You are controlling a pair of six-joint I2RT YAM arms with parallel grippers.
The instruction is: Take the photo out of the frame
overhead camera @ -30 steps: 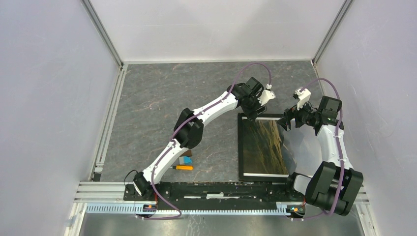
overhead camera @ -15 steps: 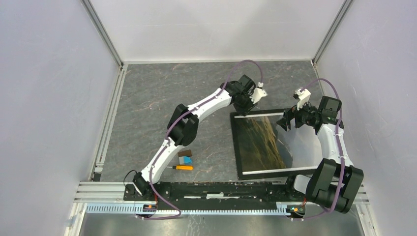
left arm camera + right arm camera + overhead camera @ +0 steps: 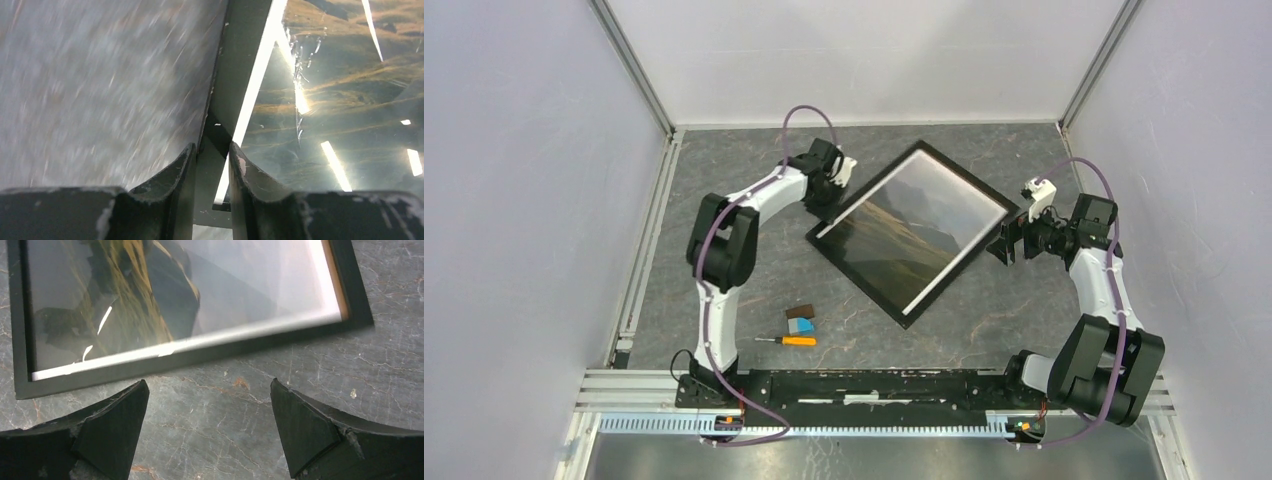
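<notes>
**Top view:** frame (image 3: 857, 279) lies diagonal on table (image 3: 984, 330), centre-far, glass side up. Photo (image 3: 919, 225) sits inside, behind the glass. Left claw (image 3: 831, 196) is at frame's far-left edge. Right claw (image 3: 1007, 243) is just off frame's right edge, not touching. Near side: brown block (image 3: 800, 311), blue block (image 3: 802, 325), screwdriver (image 3: 799, 341), all well apart from frame.

**Left wrist:** claw narrow, fingers (image 3: 177, 172) pinch the black border, one outside, one on the glass side. Table is blurred; can't tell if frame rests flat or tipped.

**Right wrist:** claw wide, nothing between. Bare table under it, frame edge just beyond.

**Handling (judgement):** frame stiff, prob. fairly heavy. Glass is slick + fragile, so grip the rim, not the glass. Photo is thin, light, creases easily. Prob. reachable only from the back, so frame needs turning over first; then take the print by its white border.
</notes>
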